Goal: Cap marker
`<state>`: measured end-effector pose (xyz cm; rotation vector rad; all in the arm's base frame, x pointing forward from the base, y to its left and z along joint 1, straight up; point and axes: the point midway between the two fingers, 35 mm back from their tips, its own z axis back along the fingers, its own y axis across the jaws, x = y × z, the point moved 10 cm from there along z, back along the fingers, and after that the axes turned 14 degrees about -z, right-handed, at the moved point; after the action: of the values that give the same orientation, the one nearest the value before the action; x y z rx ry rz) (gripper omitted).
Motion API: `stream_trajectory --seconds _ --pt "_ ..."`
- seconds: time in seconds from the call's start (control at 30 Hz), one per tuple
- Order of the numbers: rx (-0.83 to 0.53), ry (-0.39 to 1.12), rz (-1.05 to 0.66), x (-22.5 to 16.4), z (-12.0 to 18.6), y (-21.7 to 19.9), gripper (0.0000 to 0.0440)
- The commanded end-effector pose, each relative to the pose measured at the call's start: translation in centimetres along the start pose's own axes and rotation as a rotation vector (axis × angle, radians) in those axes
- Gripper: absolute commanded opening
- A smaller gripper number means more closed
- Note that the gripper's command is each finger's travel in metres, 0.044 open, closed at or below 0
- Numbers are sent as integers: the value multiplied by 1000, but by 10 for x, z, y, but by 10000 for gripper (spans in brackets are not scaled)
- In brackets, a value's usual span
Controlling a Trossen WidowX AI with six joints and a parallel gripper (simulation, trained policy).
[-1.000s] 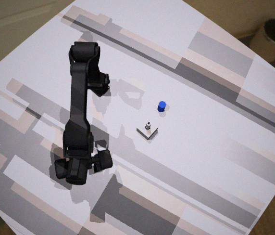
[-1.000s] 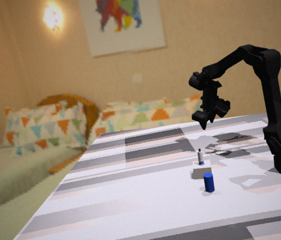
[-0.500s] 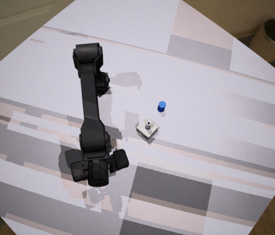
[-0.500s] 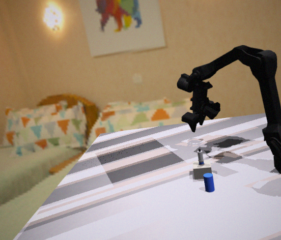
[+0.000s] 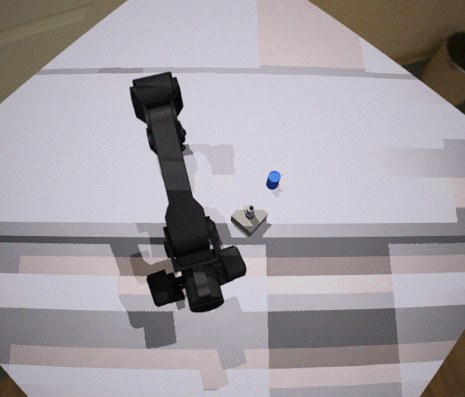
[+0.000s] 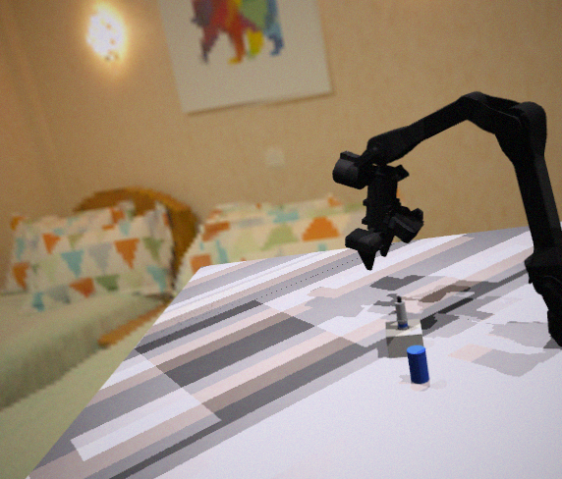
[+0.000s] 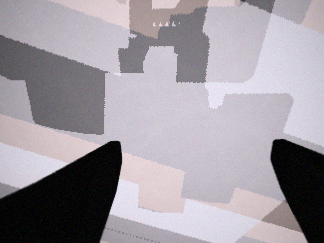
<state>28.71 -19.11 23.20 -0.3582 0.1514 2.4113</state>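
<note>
The blue cap point(image 5: 272, 180) point(image 6: 418, 364) stands upright and loose on the table. The marker point(image 5: 249, 211) point(image 6: 400, 313) stands upright in the grey holder block point(image 5: 240, 220) point(image 6: 403, 344), its tip bare and pointing up. The cap is close to the block but apart from it. My gripper point(image 6: 377, 260) point(image 7: 195, 149) points down, open and empty, high above the table. In the top view it is to the lower left of the block, with its fingertips hidden under the wrist. Neither cap nor marker shows in the wrist view.
The table point(image 5: 331, 111) point(image 6: 322, 438) has a patchwork of grey, pink and white patches, and the arm's shadows fall on it. The arm's base stands at the right in the exterior view. A bin point(image 5: 441, 70) and a bed point(image 6: 65, 340) are beyond the table.
</note>
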Motion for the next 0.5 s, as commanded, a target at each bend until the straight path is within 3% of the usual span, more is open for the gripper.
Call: stream_trajectory --seconds 0.0,0.47 --pt "-13 -8 14 0 2 -17 323" --pt "-47 -35 65 9 11 -66 327"
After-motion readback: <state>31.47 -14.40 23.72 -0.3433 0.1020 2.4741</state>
